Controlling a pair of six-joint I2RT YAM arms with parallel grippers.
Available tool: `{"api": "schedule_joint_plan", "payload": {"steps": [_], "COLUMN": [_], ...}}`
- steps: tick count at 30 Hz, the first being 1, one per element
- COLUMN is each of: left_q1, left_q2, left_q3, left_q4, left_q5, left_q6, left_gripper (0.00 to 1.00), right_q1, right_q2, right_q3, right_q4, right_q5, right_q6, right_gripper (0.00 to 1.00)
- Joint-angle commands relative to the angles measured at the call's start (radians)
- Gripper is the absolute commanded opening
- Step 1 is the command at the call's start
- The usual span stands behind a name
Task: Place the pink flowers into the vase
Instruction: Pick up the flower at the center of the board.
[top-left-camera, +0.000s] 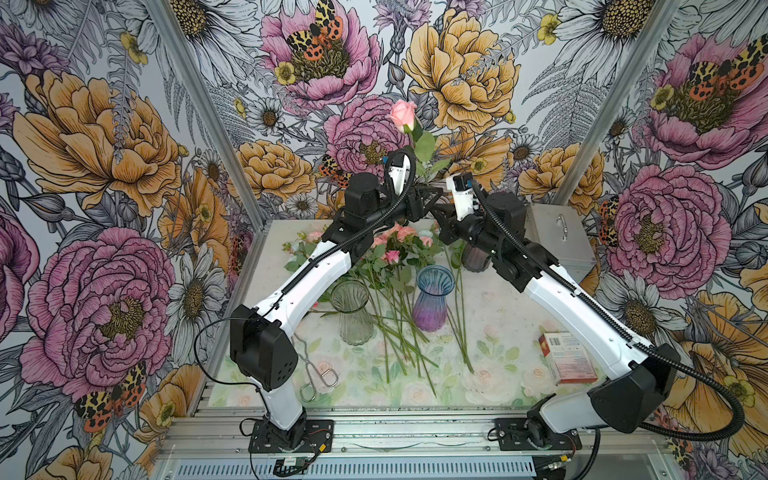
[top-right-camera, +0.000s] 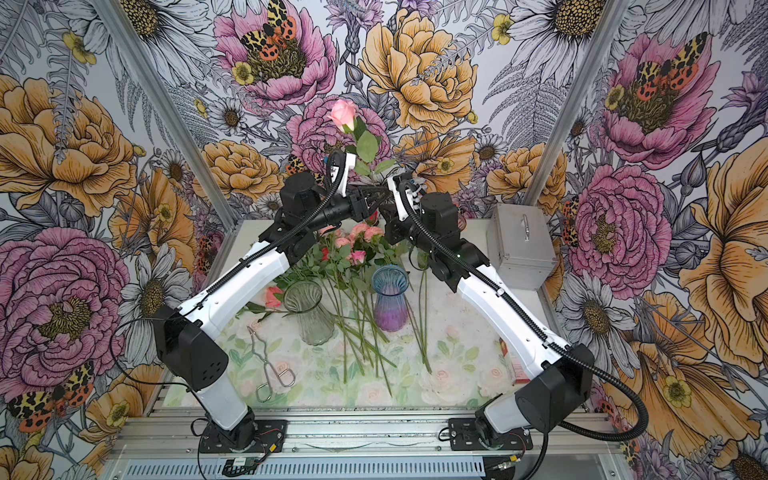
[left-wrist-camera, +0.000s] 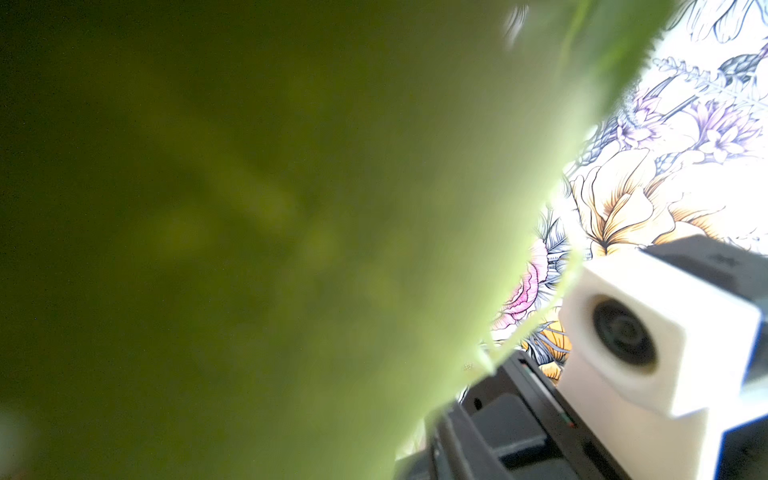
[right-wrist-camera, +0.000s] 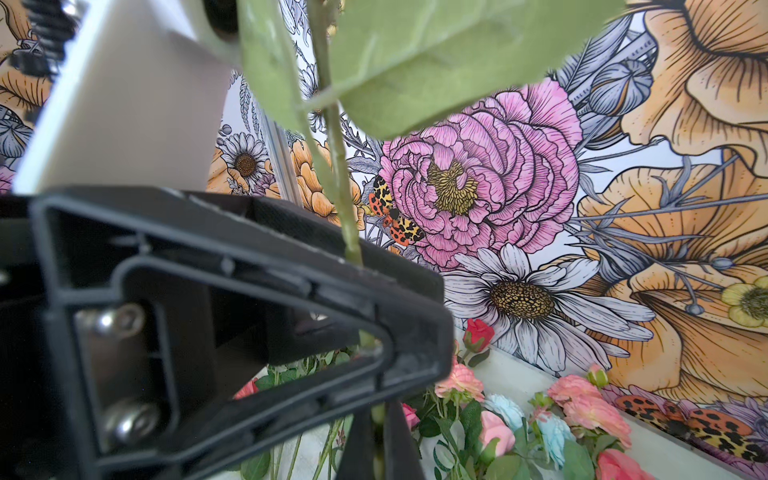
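Wallpaper (right-wrist-camera: 478, 178) backs rose stem (right-wrist-camera: 338, 166); leaf (left-wrist-camera: 249, 208) blocks left wrist.

Left gripper (top-left-camera: 430, 193) hovers beside clamped right gripper (top-left-camera: 437, 210).

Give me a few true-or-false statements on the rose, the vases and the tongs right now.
1. The pink rose is held upright above the table. True.
2. The right hand is shut on its stem. True.
3. The blue-and-purple vase holds flowers. False: it stands empty.
4. The tongs are inside the clear vase. False: they lie on the table, apart from it.
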Motion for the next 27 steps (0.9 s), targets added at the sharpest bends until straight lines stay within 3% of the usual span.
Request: {"api": "schedule_joint_plan", "payload": {"steps": [1,3,10,14,16,21,27], "left_q1": [0.007,0.009,0.016,0.022,0.025,0.035,0.047], "left_q2": [-0.032,-0.04,-0.055,-0.057,-0.058,-0.056,-0.054], "left_q3": [-0.023,-0.033,-0.047,-0.045,-0.044,-0.031,0.017], "left_q4": [0.057,0.069,0.079,0.077,0.072,0.047,-0.017], "left_q5": [-0.017,-0.021,-0.029,-0.019,-0.019,-0.028,-0.076], "left_q6": [0.0,-0.003,-0.008,-0.008,-0.005,-0.001,0.034], "left_gripper": [0.31,0.24,0.18,0.07,0.01,0.0,0.0], "right_q1": [0.007,0.006,0.007,0.007,0.009,0.008,0.007], "right_q2": [0.014,0.017,0.03,0.036,0.036,0.029,0.005], "right_q3": [0.035,0.038,0.044,0.051,0.052,0.051,0.02], "right_q4": [0.018,0.019,0.018,0.018,0.019,0.016,0.017], "right_q5": [-0.011,-0.008,0.007,0.019,0.026,0.045,0.071], "right_q6": [0.011,0.013,0.025,0.034,0.035,0.036,0.03], "right_gripper": [0.0,0.0,0.0,0.01,0.08,0.19,0.65]}}
